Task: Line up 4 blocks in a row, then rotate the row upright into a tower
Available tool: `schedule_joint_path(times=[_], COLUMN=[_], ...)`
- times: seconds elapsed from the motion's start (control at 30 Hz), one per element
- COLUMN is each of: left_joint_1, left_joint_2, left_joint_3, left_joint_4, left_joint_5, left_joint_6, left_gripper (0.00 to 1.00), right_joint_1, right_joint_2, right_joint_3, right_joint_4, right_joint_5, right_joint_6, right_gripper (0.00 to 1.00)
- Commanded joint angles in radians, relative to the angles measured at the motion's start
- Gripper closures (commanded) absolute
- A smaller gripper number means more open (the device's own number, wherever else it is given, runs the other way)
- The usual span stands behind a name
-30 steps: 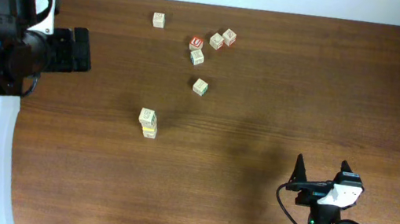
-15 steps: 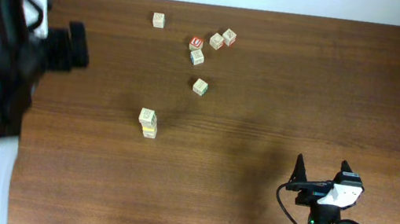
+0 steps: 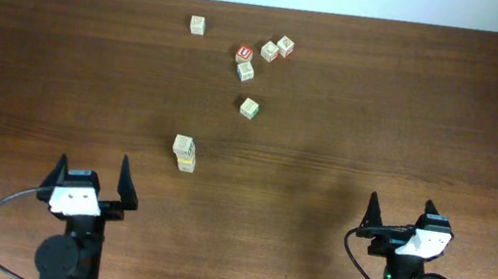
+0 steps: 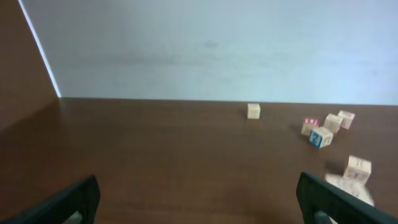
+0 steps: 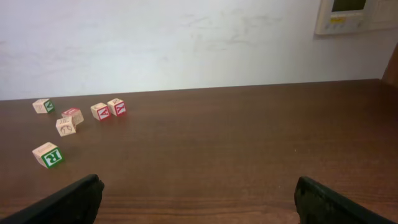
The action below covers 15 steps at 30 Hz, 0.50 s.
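Dark brown, wood-grained bench (image 3: 383,100). Pale-wood blocks (image 3: 249,108), letters printed green and red. A red-topped cube (image 3: 245,53) sits among them.

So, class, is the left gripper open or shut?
Open: the left gripper has its jaws wide apart, with nothing between them in the overhead or wrist view.

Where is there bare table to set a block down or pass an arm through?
Free: the whole right half of the table, from the right gripper to the far edge; the left side, between the left gripper and the far-left block. Crowded: the far-centre group around the red-topped block, the single block near it, and the pair of blocks nearer the left gripper.
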Motion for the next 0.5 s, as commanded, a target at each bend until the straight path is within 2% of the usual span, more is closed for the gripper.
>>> schedule_joint_path(times=[0.0,0.07,0.47], left_joint_1=[-0.007,-0.010,-0.009], left_joint_2=[-0.105,-0.104,-0.103], left_joint_3=[-0.052,-0.052,-0.051], left_joint_4=[-0.092,-0.093,-0.093], left_joint_5=[-0.015,-0.009,0.014], left_joint_6=[0.056,0.131,0.135], left_gripper=[0.01,0.01,0.01], right_joint_1=[-0.006,-0.006,-0.006], right_joint_2=[-0.007,-0.007,-0.007], right_joint_3=[-0.007,-0.007,-0.007], right_joint_4=[-0.005,-0.005,-0.005], right_joint_5=[0.006,0.006,0.006], right_joint_6=[-0.007,-0.008,-0.007], right_gripper=[0.02,0.02,0.02])
